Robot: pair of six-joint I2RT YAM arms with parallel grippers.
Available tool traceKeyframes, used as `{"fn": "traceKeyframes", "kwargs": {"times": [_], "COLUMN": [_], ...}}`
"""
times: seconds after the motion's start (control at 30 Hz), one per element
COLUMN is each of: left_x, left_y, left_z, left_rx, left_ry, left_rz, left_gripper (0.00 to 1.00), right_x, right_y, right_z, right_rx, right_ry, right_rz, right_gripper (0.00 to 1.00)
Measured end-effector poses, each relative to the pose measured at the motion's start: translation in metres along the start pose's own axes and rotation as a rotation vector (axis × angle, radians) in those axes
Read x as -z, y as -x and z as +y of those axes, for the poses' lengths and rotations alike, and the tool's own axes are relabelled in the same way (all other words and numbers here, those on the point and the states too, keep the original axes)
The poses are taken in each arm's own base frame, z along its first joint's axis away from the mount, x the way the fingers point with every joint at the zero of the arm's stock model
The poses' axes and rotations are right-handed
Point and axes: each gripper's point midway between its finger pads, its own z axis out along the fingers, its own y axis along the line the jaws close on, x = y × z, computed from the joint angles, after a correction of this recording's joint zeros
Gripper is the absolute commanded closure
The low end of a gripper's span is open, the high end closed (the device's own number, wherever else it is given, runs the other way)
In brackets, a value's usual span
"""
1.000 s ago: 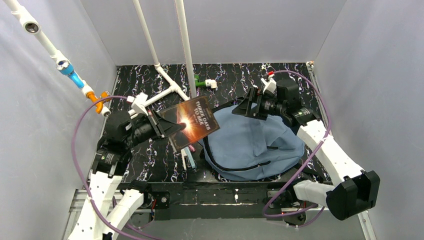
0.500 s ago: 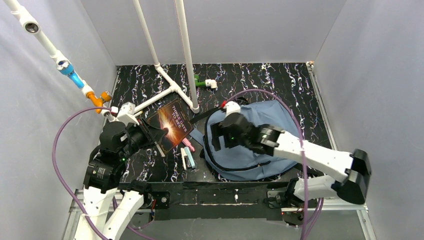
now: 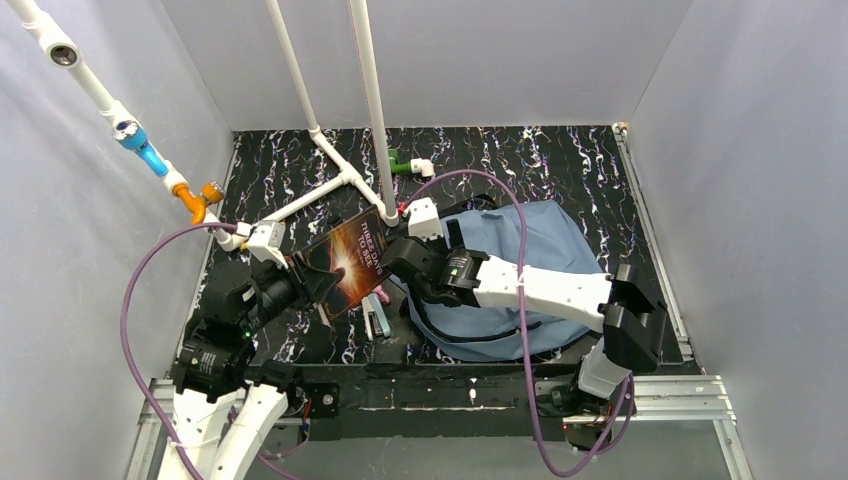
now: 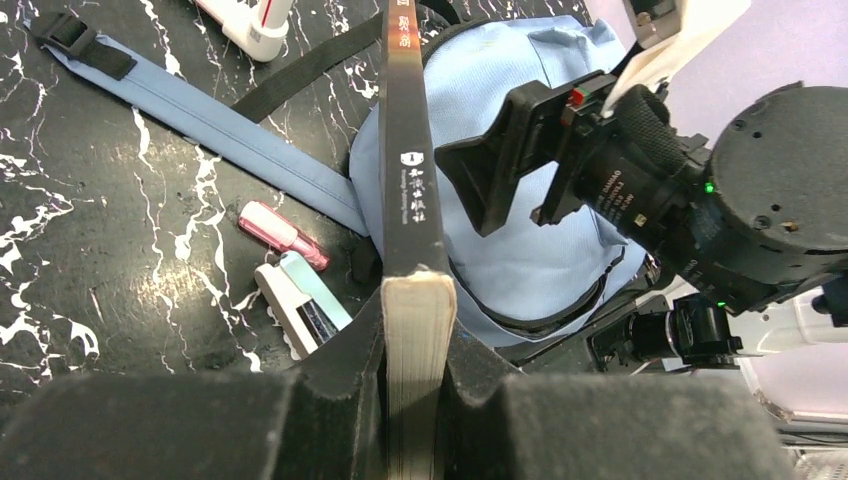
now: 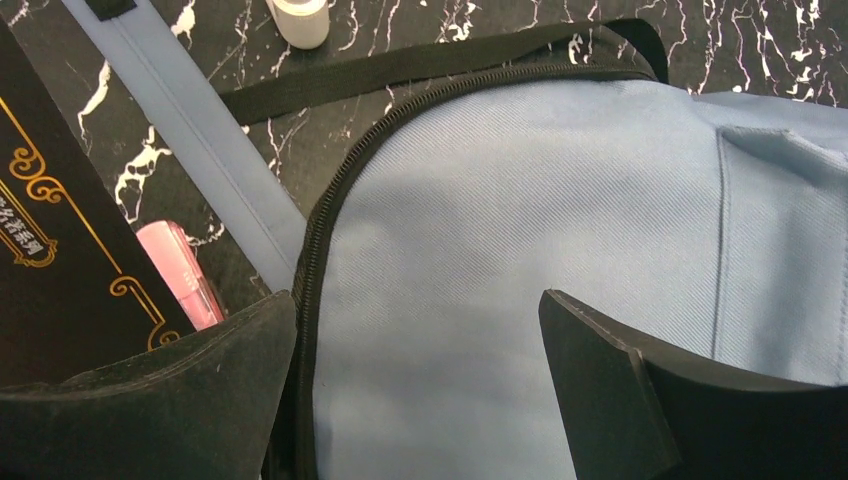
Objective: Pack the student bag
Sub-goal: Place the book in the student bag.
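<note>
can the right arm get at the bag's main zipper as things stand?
Probably yes. The right pincer hangs open right over the student bag, one finger beside the zipper, which lies uncovered. The book clamped in the left pincer is close but off to the side.

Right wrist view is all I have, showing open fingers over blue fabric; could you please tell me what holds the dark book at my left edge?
Observer: The left gripper is shut on one end of the book, spine toward its camera.
Operator: Thank you. Does anything lie beside the pink pen?
Observer: A pale blue and white item lies next to it on the table.
Operator: Where does my arm run?
Observer: The right arm stretches across the student bag; the right gripper hangs open by its edge near the book.
</note>
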Motion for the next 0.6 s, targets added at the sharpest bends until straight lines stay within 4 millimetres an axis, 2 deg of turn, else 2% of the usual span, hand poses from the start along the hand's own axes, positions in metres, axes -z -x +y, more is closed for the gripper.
{"fn": "traceKeyframes", "kwargs": {"times": [0.13, 0.4, 0.47, 0.6], "left_x": [0.000, -0.001, 0.000, 0.000], "left_y": [0.002, 0.004, 0.004, 0.003], "left_z": [0.000, 0.007, 0.011, 0.015], "left_rx": [-0.016, -0.033, -0.035, -0.034], "left_ry": [-0.004, 0.032, 0.052, 0.074], "left_rz": [-0.007, -0.019, -0.022, -0.024], "left_gripper": [1.00, 1.00, 1.00, 1.00], "right_x": [-0.010, -0.033, -0.037, -0.040], "right_y": [-0.002, -0.019, -0.023, -0.026], "right_z": [0.007, 0.020, 0.021, 0.019], "right_rx": [0.001, 0.047, 0.057, 0.075], "right_ry": [-0.017, -0.059, -0.069, -0.094], "right_rz": [-0.013, 0.005, 0.008, 0.004], "right_gripper": [0.02, 0.02, 0.07, 0.27]}}
